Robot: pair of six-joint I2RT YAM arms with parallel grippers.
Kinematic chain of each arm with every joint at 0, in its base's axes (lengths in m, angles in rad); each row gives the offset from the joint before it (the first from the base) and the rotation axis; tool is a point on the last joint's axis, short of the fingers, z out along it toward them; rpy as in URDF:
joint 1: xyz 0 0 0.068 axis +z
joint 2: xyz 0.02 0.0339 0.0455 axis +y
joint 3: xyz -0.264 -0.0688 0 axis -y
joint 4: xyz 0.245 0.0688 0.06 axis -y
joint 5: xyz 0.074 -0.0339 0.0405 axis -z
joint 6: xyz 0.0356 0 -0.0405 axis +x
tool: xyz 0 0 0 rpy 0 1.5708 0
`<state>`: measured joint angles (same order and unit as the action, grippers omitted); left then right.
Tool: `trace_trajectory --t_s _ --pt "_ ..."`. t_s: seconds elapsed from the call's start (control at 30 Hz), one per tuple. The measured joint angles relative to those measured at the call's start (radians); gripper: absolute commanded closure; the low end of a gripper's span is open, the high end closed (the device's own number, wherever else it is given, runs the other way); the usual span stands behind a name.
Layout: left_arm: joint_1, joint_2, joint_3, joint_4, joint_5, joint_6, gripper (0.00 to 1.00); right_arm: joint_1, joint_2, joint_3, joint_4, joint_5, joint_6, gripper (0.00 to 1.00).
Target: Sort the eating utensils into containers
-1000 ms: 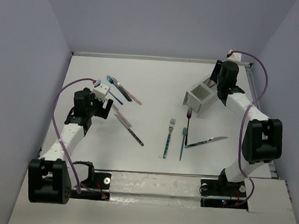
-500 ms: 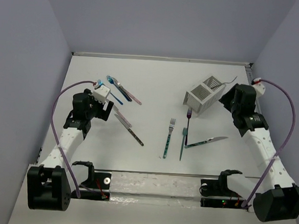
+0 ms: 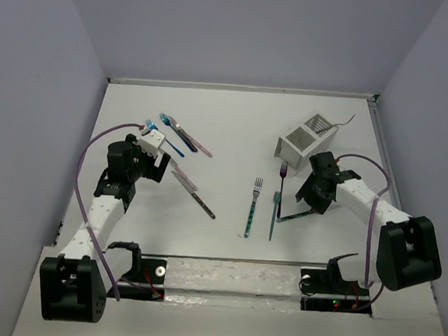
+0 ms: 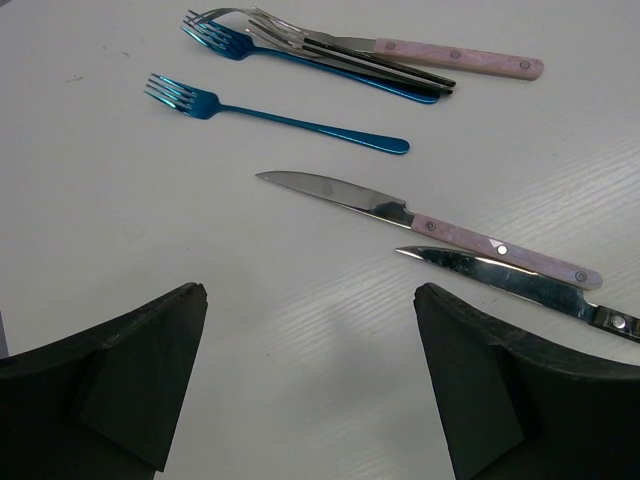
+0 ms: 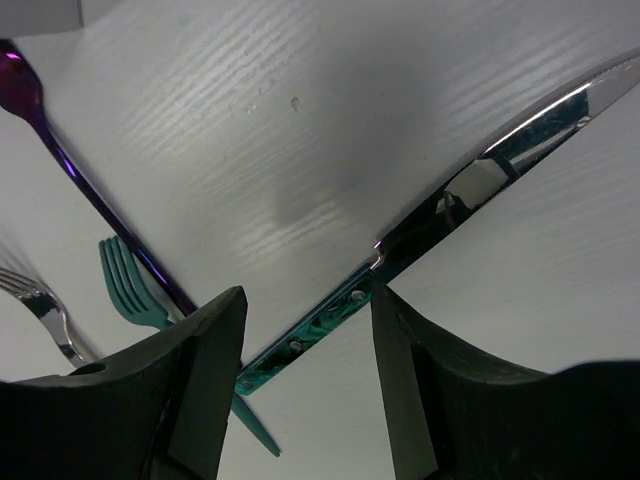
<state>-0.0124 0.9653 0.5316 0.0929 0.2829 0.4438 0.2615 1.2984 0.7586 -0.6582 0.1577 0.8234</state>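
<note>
The right claw (image 5: 305, 305) sits half open around the teal knife (image 5: 440, 205), lying on the worktop (image 3: 235, 123) near the white caddy (image 3: 303, 143). Far left of the caddy, the left claw (image 4: 310, 300) is wide open, holding nothing.

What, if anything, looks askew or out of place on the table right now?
A thin utensil pokes out of the far right end of the white caddy, leaning low over the rim rather than standing. The caddy sits skewed to the edges of the table. Nothing looks spilled or damaged.
</note>
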Motion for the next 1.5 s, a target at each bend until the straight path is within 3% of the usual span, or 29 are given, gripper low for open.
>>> trace_trajectory --t_s 0.2,0.97,1.03,1.1,1.23,1.5 --pt "0.001 0.0 0.0 0.0 0.001 0.0 0.01 0.036 0.109 0.013 -0.011 -0.03 0.03 0.41" --pt "0.001 0.0 0.0 0.0 0.0 0.0 0.01 0.048 0.151 0.037 -0.068 -0.043 -0.012 0.5" --pt "0.001 0.0 0.0 0.0 0.0 0.0 0.01 0.048 0.153 0.035 -0.066 -0.046 -0.012 0.55" --pt "0.001 0.0 0.0 0.0 0.0 0.0 0.01 0.053 0.16 0.03 -0.063 -0.05 -0.013 0.66" --pt "0.001 0.0 0.0 0.0 0.0 0.0 0.01 0.057 0.171 0.029 -0.06 -0.053 -0.016 0.98" --pt "0.001 0.0 0.0 0.0 0.0 0.0 0.01 0.061 0.173 0.029 -0.042 -0.036 -0.019 1.0"
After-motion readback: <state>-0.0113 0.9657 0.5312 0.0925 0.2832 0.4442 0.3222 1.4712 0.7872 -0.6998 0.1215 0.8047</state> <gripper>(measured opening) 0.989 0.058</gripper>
